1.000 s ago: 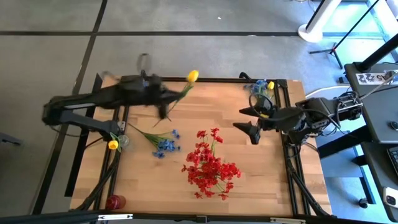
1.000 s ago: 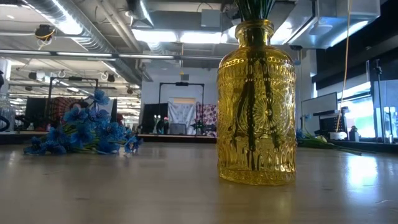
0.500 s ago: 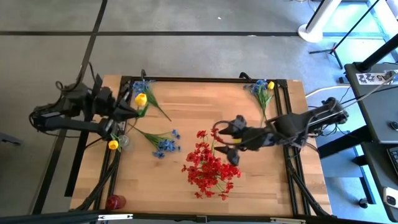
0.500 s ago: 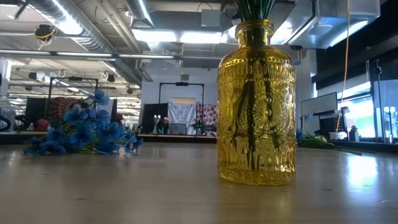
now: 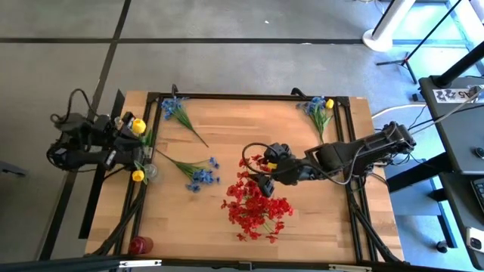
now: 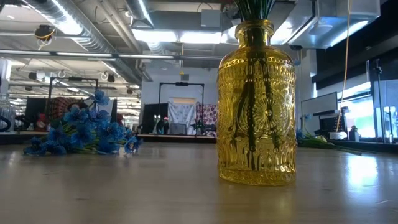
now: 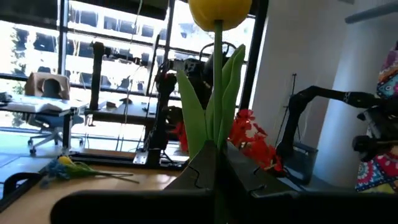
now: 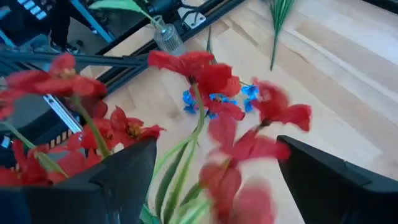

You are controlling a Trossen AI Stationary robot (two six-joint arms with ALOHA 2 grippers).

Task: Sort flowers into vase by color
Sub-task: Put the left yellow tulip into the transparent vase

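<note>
Red flowers standing in a loose bunch in the yellow glass vase on the wooden table, near its middle and toward the front edge. Right gripper just over the back edge of that bunch, fingers spread wide with red blooms and green stems between and ahead of them, nothing clamped. Blue flowers lying flat to the left of the red bunch, apart from it; seen also at table height as a blue cluster. Another blue sprig near the back left corner, and a mixed blue and yellow sprig near the back right corner.

Yellow flower at the table's left edge, held upright in the left gripper, fingers pressed together on its green stem with the bloom above. Small clear vase with a yellow bloom just beside, at the left edge. Red vase at the front left corner. Yellow glass vase with green stems inside, close in the low view.
</note>
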